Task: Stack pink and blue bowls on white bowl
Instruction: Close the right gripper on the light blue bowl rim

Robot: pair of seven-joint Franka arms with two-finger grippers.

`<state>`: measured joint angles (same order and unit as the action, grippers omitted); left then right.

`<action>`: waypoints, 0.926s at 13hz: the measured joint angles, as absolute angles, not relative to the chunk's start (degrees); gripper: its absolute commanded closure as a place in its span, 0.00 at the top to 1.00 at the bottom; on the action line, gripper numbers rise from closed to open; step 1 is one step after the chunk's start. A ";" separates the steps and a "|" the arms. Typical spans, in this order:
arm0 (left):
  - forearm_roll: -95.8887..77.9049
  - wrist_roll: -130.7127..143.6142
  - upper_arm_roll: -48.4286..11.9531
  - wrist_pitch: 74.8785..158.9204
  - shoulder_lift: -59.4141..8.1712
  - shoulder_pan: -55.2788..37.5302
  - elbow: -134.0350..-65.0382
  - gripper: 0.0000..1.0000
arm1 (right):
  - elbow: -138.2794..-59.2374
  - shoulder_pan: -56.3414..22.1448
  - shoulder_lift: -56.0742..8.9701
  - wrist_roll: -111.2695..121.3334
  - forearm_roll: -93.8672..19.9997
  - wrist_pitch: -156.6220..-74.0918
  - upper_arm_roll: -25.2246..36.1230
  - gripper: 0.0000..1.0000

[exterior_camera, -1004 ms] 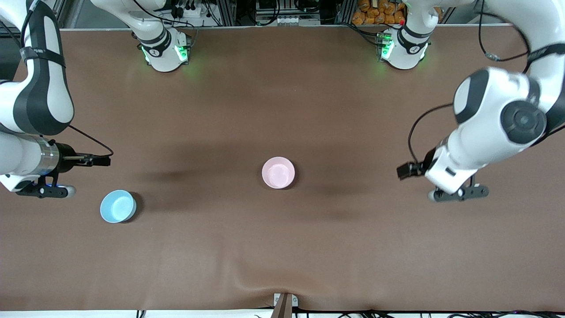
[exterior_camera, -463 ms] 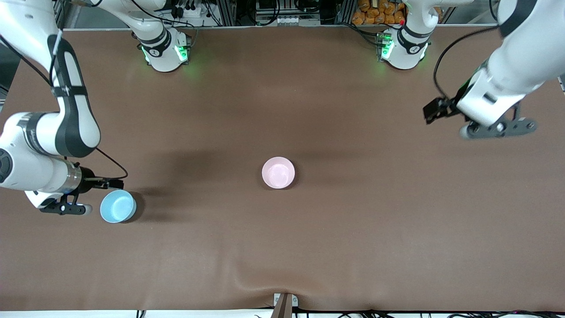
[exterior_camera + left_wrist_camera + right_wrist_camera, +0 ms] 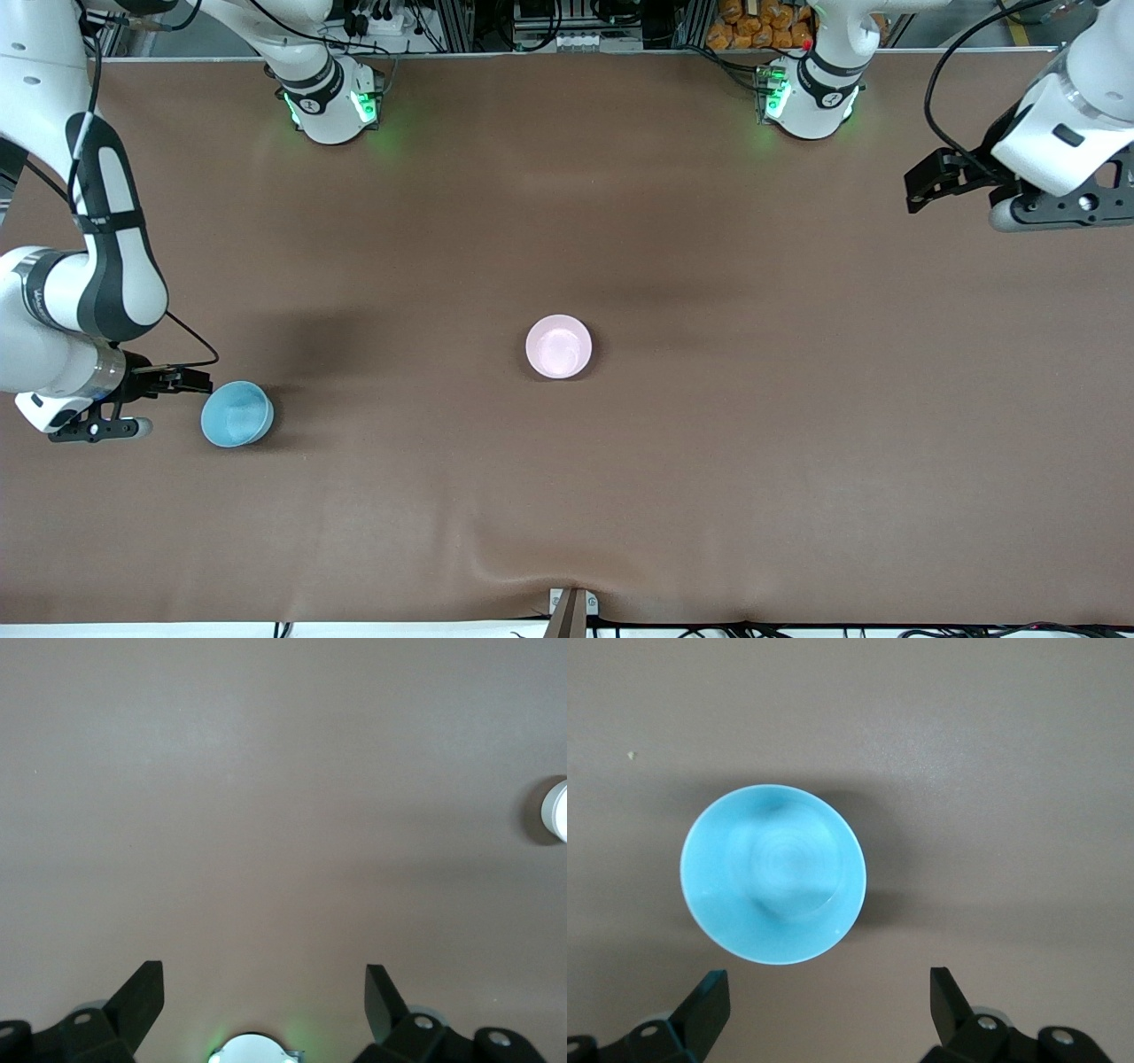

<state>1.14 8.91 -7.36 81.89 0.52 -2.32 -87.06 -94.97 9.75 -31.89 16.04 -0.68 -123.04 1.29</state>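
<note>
Gripping the blue bowl (image 3: 236, 414), low in the frame beside the wide-open right gripper (image 3: 829, 1003), is best done by its rim. The pink bowl (image 3: 558, 346) sits mid-frame; the left gripper (image 3: 264, 994) waits open, high over bare table.

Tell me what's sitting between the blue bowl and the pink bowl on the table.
Nothing: the front view shows only bare brown table between the blue bowl and the pink bowl.

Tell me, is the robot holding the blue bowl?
No, the blue bowl sits on the table, and the right gripper hangs open beside it, touching nothing.
</note>
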 measured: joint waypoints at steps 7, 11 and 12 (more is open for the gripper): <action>0.60 -0.56 0.85 81.89 0.61 -2.03 -87.09 1.00 | -94.73 9.54 -37.56 16.23 -0.68 -130.07 0.96 0.88; 0.59 -0.40 0.66 81.80 0.73 -2.20 -87.06 1.00 | -94.67 10.55 -40.52 16.23 -0.70 -133.25 1.23 0.62; 0.59 0.01 0.56 81.53 1.02 -2.32 -86.97 1.00 | -94.58 10.73 -40.88 16.23 -0.70 -133.43 1.23 0.51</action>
